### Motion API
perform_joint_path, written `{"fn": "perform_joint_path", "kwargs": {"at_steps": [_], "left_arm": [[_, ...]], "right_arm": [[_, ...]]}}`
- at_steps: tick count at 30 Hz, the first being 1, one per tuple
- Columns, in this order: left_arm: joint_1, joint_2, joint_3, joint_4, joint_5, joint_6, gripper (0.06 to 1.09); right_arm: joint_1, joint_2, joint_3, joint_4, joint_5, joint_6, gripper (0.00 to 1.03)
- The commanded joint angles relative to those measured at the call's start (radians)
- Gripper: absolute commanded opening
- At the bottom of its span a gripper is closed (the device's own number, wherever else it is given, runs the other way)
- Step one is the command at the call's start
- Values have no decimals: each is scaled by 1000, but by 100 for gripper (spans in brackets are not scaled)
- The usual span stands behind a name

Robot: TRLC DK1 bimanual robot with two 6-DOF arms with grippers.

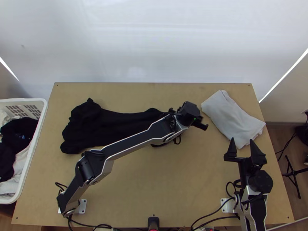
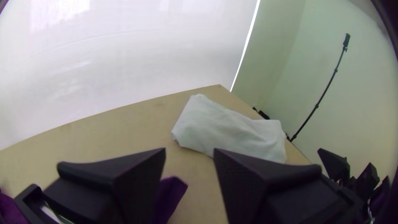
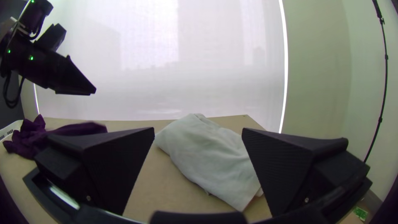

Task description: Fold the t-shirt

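Light wooden surface (image 1: 165, 184), with bare wood through the lower middle of the frame to move across. Nearest, at lower right, the right hand (image 1: 242, 140) is released, fingers parted, close to the table's right edge. Farther in, the left hand (image 2: 189, 150) is also released, above the right end of the black t-shirt (image 1: 115, 125), which lies long and rumpled from left to centre. The basket (image 1: 43, 111) borders the far left. A pale folded cloth (image 1: 233, 117) sits upper right, limiting travel that way. Likely stage: arranging before folding; next, grip the hem and flatten it.
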Motion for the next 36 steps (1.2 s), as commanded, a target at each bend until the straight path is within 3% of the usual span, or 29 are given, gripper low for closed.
{"fn": "perform_joint_path", "kwargs": {"at_steps": [1,8,13,21,29,36], "left_arm": [[23,-8,82,-16,80,9,104],[99,-96,92,-50,80,72,104],[221,-143,91,-176,82,123,104],[438,-297,-17,-220,76,178,104],[627,-553,-366,-142,79,210,104],[561,-771,-714,-151,92,141,104]], "right_arm": [[-22,0,0,7,2,-1,98],[-62,-1,71,26,2,-7,98],[-53,12,187,15,1,-19,98],[41,324,493,-162,-3,-25,98],[303,600,821,-416,-3,-16,98],[318,806,1030,-553,2,76,98]]}}
